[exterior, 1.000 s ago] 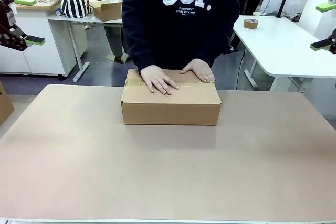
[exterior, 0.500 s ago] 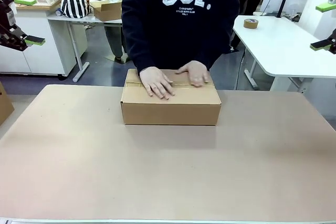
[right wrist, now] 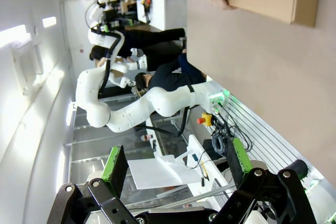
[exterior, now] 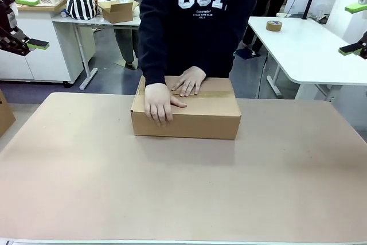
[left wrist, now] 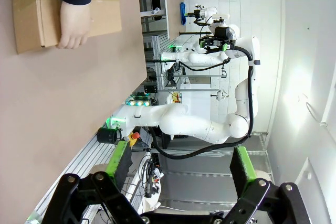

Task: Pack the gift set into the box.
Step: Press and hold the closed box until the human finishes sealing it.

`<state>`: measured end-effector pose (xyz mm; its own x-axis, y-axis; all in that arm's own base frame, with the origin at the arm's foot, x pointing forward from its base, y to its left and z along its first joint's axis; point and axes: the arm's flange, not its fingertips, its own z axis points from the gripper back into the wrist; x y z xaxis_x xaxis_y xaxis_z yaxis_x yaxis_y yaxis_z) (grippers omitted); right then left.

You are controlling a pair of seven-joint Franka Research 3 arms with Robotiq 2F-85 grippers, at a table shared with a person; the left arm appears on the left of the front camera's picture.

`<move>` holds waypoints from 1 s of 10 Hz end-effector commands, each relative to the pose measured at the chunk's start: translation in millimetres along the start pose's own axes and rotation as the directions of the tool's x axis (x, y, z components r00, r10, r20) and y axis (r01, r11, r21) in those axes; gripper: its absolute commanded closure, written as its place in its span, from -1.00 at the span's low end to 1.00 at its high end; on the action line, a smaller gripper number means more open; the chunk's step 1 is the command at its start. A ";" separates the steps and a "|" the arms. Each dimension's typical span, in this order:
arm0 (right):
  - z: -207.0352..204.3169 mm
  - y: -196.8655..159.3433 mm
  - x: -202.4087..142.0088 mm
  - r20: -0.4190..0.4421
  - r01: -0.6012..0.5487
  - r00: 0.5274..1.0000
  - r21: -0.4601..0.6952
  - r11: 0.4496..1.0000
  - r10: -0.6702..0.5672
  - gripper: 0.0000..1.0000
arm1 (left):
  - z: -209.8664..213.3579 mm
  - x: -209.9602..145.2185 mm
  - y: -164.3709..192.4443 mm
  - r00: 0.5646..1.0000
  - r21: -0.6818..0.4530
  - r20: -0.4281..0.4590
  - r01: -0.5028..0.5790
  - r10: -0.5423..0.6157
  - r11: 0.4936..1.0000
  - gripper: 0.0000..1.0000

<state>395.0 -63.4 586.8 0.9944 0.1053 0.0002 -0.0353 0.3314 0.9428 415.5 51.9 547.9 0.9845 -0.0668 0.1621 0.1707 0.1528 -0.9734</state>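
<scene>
A: Where is the box (exterior: 186,110) sitting?
B: On the table (exterior: 183,187), shut, under the person's hands (exterior: 159,102). Your fingers are hanging wide open, holding nothing.
A: Next?
B: You're probably waiting for them.

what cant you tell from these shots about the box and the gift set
- Inside of the box: closed flaps hide it in all views, so no gift set shows.
- Middle seam: in the front view the person's hands cover part of it.
- Box's far side: front view, hidden behind the box.
- Box in the left wrist view: cut off by the top edge.
</scene>
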 end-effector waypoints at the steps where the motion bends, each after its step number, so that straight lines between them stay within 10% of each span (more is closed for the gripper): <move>1: 1.2 0.6 -2.5 -0.013 -0.006 1.000 -0.010 1.000 0.006 -1.00 | 0.9 -1.6 -3.0 1.000 -0.002 -0.009 0.002 -0.002 1.000 -1.00; 10: 1.2 0.6 -2.5 -0.013 -0.006 1.000 -0.010 1.000 0.006 -1.00 | 0.9 -1.6 -3.0 1.000 -0.002 -0.009 0.002 -0.002 1.000 -1.00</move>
<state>395.0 -63.4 586.8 0.9944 0.1053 0.0002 -0.0353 0.3314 0.9428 415.5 51.9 547.9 0.9845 -0.0668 0.1621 0.1707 0.1528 -0.9734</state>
